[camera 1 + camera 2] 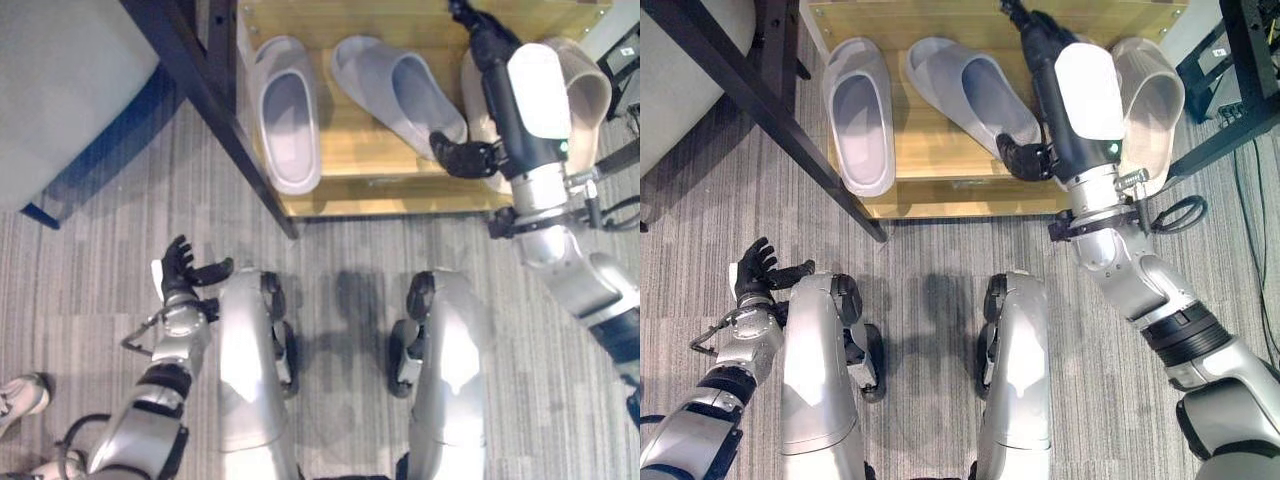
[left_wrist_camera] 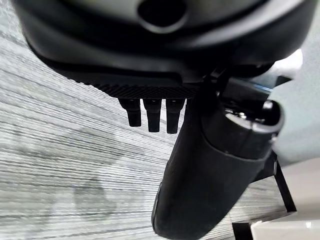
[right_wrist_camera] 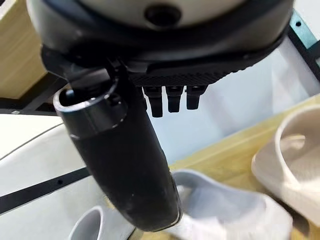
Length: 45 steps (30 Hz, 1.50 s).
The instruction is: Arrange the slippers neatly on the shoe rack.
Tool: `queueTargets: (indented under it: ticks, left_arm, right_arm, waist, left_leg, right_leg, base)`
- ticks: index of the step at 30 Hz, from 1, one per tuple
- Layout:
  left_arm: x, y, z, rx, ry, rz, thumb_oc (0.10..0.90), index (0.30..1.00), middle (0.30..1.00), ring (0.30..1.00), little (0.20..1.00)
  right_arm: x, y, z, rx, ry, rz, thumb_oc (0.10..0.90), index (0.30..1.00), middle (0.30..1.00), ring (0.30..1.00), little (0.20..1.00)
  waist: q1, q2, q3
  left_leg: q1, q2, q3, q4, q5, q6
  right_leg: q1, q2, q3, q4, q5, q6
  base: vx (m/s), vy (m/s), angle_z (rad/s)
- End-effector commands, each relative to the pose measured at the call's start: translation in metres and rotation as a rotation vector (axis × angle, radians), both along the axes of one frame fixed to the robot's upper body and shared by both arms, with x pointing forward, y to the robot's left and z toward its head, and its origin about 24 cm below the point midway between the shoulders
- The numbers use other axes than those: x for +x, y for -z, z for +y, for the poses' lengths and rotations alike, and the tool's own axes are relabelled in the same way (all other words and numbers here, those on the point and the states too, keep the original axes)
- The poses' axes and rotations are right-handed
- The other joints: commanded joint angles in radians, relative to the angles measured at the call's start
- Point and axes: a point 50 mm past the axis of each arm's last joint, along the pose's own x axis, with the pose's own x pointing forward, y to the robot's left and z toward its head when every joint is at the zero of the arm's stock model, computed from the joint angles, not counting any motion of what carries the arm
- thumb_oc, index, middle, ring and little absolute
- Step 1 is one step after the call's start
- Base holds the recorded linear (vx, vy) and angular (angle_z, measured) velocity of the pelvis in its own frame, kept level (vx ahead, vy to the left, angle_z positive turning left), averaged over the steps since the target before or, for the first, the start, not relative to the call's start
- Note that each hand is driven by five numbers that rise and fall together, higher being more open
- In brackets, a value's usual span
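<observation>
Left hand hanging low at about 8 o'clock over grey carpet, fingers relaxed and apart, holding nothing, well clear of the rack. In its own wrist view, fingertips pointing straight out over bare carpet.

Shoe rack, a wooden shelf, lying at 12 o'clock. Left grey slipper sitting at about 11 o'clock, long axis running straight front to back, looking squared up. Second grey slipper lying just beside it toward 12 o'clock, long axis skewed, near end swinging out toward 1 o'clock; apparently not parallel to its partner. Beige slipper resting at about 1 o'clock, largely covered by the right forearm.

Right hand reaching over the shelf between the skewed grey slipper and the beige one, thumb sticking out toward the grey slipper's near end, seemingly just beside it; contact not resolvable. Fingers extended, gripping nothing as far as the right wrist view tells: fingertips straight, thumb in free air above the slippers.

Judging the right hand far nearer to the task's things than the left; skewed grey slipper lying toward its 9 o'clock side, so likely needing a turn to line up.

Right wrist view giving the gap between grey and beige slippers, hidden under the arm in the eye views.
</observation>
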Motion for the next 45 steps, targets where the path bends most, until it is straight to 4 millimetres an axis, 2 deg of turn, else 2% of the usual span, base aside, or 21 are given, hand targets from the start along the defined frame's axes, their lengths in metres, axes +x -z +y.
queueTargets:
  ticks: [1, 4, 5, 7, 8, 12, 17, 27, 33, 38, 43, 45]
  left_arm:
    - [0.004, -0.036, 0.021, 0.088, -0.067, -0.133, 0.8, 0.9, 0.9, 0.9, 0.9]
    - [0.003, -0.035, 0.021, 0.086, -0.067, -0.132, 0.8, 0.9, 0.9, 0.9, 0.9]
    - [0.004, -0.035, 0.017, 0.077, -0.053, -0.141, 0.8, 0.9, 0.9, 0.9, 0.9]
    - [0.003, -0.035, 0.017, 0.078, -0.053, -0.14, 0.8, 0.9, 0.9, 0.9, 0.9]
    - [0.004, -0.036, 0.013, 0.077, -0.039, -0.15, 0.8, 0.9, 0.9, 0.9, 0.9]
    - [0.004, -0.039, 0.007, 0.069, -0.018, -0.172, 0.8, 0.9, 0.9, 0.9, 0.9]
    - [0.005, -0.044, 0.006, 0.064, -0.013, -0.191, 0.8, 0.9, 0.9, 0.9, 0.9]
    - [0.005, -0.041, 0.006, 0.005, -0.029, -0.202, 0.8, 0.9, 0.9, 0.9, 0.9]
    - [0.007, -0.04, 0.0, 0.012, 0.016, -0.188, 0.8, 0.9, 0.9, 0.9, 0.9]
    - [0.009, -0.047, -0.002, 0.018, 0.034, -0.205, 0.8, 0.9, 0.9, 0.9, 0.9]
    - [0.011, -0.05, -0.002, 0.024, 0.033, -0.21, 0.8, 0.9, 0.9, 0.9, 0.9]
    - [0.012, -0.049, -0.006, 0.022, 0.04, -0.209, 0.8, 0.9, 0.9, 0.9, 0.9]
  right_arm:
    - [-0.033, -0.054, 0.01, 0.131, -0.184, -0.234, 0.8, 0.9, 0.9, 0.9, 0.9]
    - [-0.033, -0.043, 0.011, 0.148, -0.217, -0.172, 0.8, 0.9, 0.9, 0.9, 0.9]
    - [-0.032, -0.031, 0.015, 0.252, -0.316, -0.073, 0.8, 0.9, 0.9, 0.9, 0.9]
    - [-0.032, -0.032, 0.015, 0.255, -0.319, -0.069, 0.8, 0.9, 0.9, 0.9, 0.9]
    - [-0.027, -0.023, 0.014, 0.306, -0.342, 0.0, 0.8, 0.9, 0.9, 0.9, 0.9]
    - [-0.018, -0.015, 0.012, 0.374, -0.384, 0.122, 0.8, 0.9, 0.9, 0.9, 0.9]
    - [-0.014, -0.018, 0.017, 0.392, -0.436, 0.172, 0.8, 0.9, 0.9, 0.9, 0.9]
    - [-0.007, -0.017, 0.013, 0.345, -0.383, 0.197, 0.8, 0.9, 0.9, 0.9, 0.9]
    - [-0.002, -0.013, 0.021, 0.322, -0.417, 0.272, 0.8, 0.9, 0.9, 0.9, 0.9]
    - [-0.001, -0.018, 0.031, 0.316, -0.485, 0.311, 0.8, 0.9, 0.9, 0.9, 0.9]
    - [-0.01, -0.029, 0.055, 0.336, -0.653, 0.348, 0.8, 0.9, 0.9, 0.9, 0.9]
    - [-0.02, -0.034, 0.066, 0.324, -0.733, 0.34, 0.8, 0.9, 0.9, 0.9, 0.9]
  waist:
    - [0.054, -0.043, -0.026]
    - [0.054, -0.042, -0.026]
    - [0.053, -0.041, -0.026]
    - [0.053, -0.042, -0.026]
    - [0.055, -0.039, -0.026]
    - [0.064, -0.034, -0.026]
    - [0.067, -0.03, -0.026]
    - [0.069, -0.028, -0.026]
    - [0.07, -0.024, -0.026]
    - [0.073, -0.02, -0.026]
    - [0.077, -0.018, -0.026]
    - [0.078, -0.021, -0.026]
  left_leg:
    - [0.01, -0.055, -0.141, -0.045, -0.044, 0.022]
    - [0.01, -0.055, -0.139, -0.045, -0.042, 0.022]
    - [0.01, -0.054, -0.136, -0.046, -0.041, 0.022]
    - [0.01, -0.054, -0.136, -0.046, -0.04, 0.022]
    - [0.01, -0.055, -0.136, -0.048, -0.039, 0.022]
    - [0.01, -0.053, -0.131, -0.055, -0.035, 0.021]
    - [0.01, -0.052, -0.129, -0.064, -0.03, 0.019]
    - [0.01, -0.056, -0.129, -0.072, -0.025, 0.017]
    - [0.01, -0.055, -0.128, -0.076, -0.02, 0.015]
    - [0.01, -0.058, -0.131, -0.082, -0.012, 0.012]
    - [0.01, -0.058, -0.129, -0.085, -0.006, 0.009]
    - [0.01, -0.057, -0.127, -0.086, -0.005, 0.008]
  right_leg:
    - [0.059, 0.006, 0.121, 0.01, -0.055, -0.126]
    - [0.059, 0.007, 0.121, 0.006, -0.052, -0.126]
    - [0.059, 0.008, 0.122, 0.004, -0.049, -0.124]
    - [0.059, 0.008, 0.122, 0.004, -0.049, -0.124]
    - [0.059, 0.008, 0.122, 0.003, -0.049, -0.124]
    - [0.059, 0.005, 0.127, 0.001, -0.043, -0.122]
    - [0.059, 0.002, 0.129, -0.003, -0.041, -0.123]
    - [0.059, -0.001, 0.132, -0.007, -0.038, -0.126]
    - [0.059, -0.004, 0.132, -0.011, -0.037, -0.126]
    - [0.059, -0.005, 0.132, -0.017, -0.033, -0.124]
    - [0.059, -0.005, 0.132, -0.02, -0.027, -0.119]
    - [0.059, -0.006, 0.134, -0.022, -0.026, -0.119]
  base:
    - [0.0, 0.0, 0.0]
    - [0.0, 0.0, 0.0]
    - [0.0, 0.0, 0.0]
    - [0.0, 0.0, 0.0]
    - [-0.01, 0.033, 0.0]
    - [0.0, 0.009, 0.0]
    - [0.0, 0.0, 0.0]
    - [0.0, 0.0, 0.0]
    - [0.0, 0.0, 0.0]
    - [0.0, 0.0, 0.0]
    - [0.0, 0.0, 0.0]
    - [0.0, 0.0, 0.0]
